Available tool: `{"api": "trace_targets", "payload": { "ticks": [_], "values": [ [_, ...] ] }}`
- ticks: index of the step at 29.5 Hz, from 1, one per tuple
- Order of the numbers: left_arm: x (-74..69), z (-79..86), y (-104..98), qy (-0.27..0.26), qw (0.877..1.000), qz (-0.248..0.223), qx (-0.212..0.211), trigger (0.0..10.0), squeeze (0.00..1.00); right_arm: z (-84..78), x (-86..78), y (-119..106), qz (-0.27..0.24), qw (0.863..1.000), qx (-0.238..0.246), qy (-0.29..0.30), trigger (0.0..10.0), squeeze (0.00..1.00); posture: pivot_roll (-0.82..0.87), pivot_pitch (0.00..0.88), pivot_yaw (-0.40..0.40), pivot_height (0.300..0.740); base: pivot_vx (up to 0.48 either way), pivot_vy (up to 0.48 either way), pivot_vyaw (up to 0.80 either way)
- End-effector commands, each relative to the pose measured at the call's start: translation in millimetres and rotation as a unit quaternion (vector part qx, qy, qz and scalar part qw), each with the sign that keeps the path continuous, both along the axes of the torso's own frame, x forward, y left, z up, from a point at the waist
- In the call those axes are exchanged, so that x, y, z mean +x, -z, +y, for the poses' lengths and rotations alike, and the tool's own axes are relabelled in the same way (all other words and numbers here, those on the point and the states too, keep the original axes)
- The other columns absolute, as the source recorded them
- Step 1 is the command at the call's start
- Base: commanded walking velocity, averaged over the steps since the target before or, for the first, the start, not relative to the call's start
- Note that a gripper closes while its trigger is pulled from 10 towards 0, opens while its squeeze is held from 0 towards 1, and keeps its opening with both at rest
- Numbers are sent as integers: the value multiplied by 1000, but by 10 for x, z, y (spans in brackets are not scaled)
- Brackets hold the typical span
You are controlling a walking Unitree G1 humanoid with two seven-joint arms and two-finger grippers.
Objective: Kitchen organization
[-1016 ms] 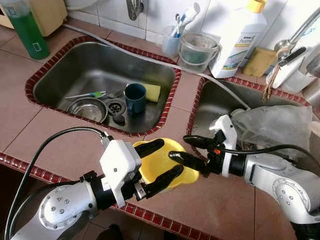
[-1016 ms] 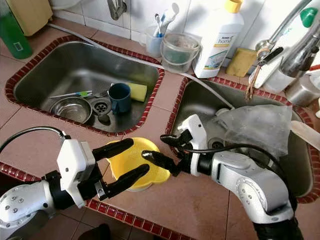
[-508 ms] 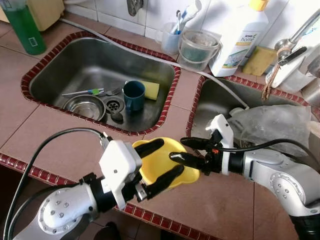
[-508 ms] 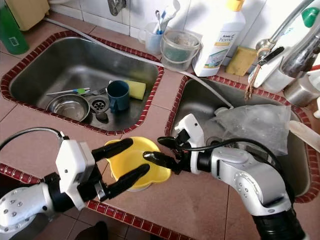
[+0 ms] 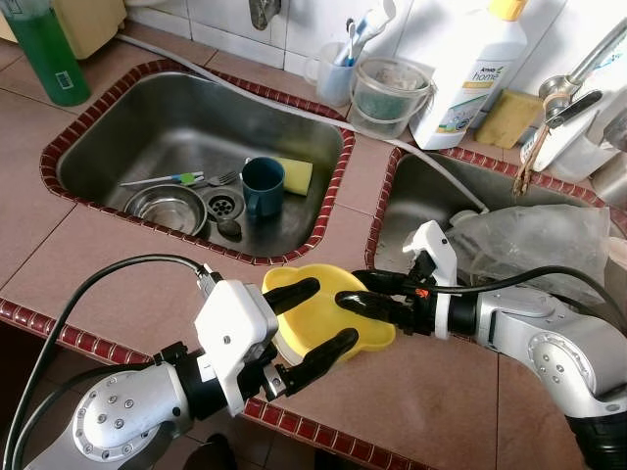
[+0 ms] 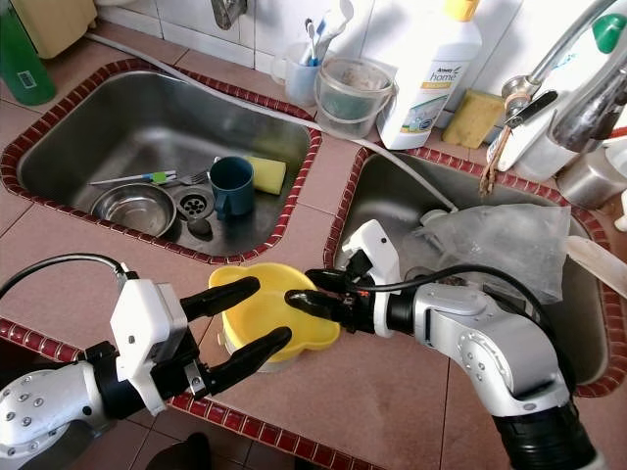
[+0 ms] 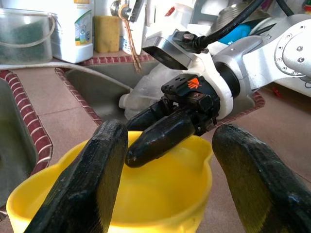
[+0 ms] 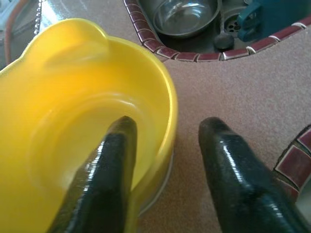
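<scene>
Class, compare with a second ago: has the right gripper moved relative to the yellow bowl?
Hardly. The right gripper was already over the yellow bowl; one finger now sits inside the rim, one outside.

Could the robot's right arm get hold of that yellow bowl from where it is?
Probably yes: the right gripper already straddles the yellow bowl rim, one finger inside, one outside, jaws open. Nothing blocks it.

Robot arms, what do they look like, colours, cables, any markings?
Both arms are silver metal with round bolted joints, white plastic wrist housings and black collars. Each ends in a gripper of two long, glossy black tapered fingers: the left gripper and the right gripper. A black cable loops to each wrist. The right wrist carries a small orange marking.
</scene>
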State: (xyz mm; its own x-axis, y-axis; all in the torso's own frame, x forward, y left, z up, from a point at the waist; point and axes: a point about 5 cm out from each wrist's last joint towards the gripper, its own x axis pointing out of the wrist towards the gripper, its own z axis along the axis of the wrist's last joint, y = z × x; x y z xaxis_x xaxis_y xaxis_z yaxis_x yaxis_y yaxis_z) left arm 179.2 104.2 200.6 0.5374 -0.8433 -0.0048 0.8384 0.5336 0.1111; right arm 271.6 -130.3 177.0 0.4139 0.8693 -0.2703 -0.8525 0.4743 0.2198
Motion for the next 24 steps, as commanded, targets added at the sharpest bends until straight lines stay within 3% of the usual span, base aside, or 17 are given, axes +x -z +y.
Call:
{"api": "trace_targets", "payload": {
  "ticks": [1, 24],
  "values": [
    [-68, -51, -22, 22, 1000, 0, -4, 10000, 0, -18, 10, 3, 0, 1000, -5, 4, 0, 0, -35, 251, -145, 740, 0, 0, 0],
    [-61, -37, -26, 21, 1000, 0, -5, 10000, 0, -25, 31, -3, 5, 1000, 13, 8, 0, 0, -33, 252, -138, 740, 0, 0, 0]
  ]
}}
